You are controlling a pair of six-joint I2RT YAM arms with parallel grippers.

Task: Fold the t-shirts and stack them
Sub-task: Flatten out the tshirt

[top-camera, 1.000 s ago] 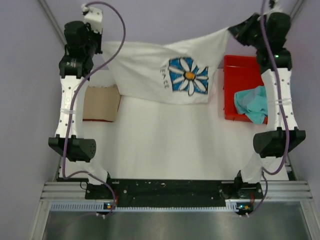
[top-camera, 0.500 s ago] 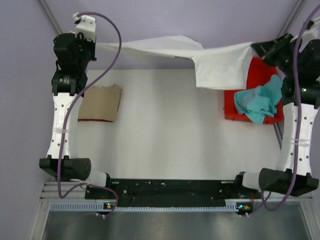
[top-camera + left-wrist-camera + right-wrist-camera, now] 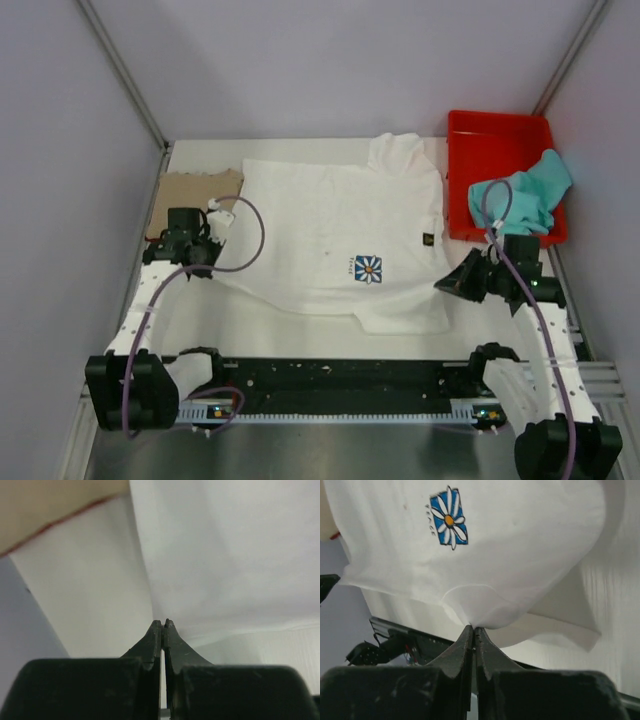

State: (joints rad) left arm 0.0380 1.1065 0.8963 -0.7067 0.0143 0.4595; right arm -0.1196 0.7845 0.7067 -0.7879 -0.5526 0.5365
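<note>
The white t-shirt (image 3: 330, 225) is spread out, its back part on the table and its front edge still held up, with the daisy print (image 3: 368, 268) facing up near its front edge. My left gripper (image 3: 212, 240) is shut, its tips pinching the shirt's left edge (image 3: 225, 555). My right gripper (image 3: 440, 286) is shut on a pinch of the shirt's right front corner (image 3: 485, 615), which is lifted slightly; the daisy (image 3: 448, 521) shows beyond it. The tan t-shirt (image 3: 190, 190) lies folded at the back left, partly under the white one, and shows in the left wrist view (image 3: 50, 500). The teal t-shirt (image 3: 520, 200) is crumpled in the bin.
A red plastic bin (image 3: 500, 130) stands at the back right and holds the teal shirt. Purple walls close in the back and both sides. A black rail (image 3: 340, 385) with the arm bases runs along the near edge.
Both arms have swung down and toward the near edge with the white shirt. It hung stretched high at the back before. Now its back part lies on the table and its front edge is still held up, with the print up.
</note>
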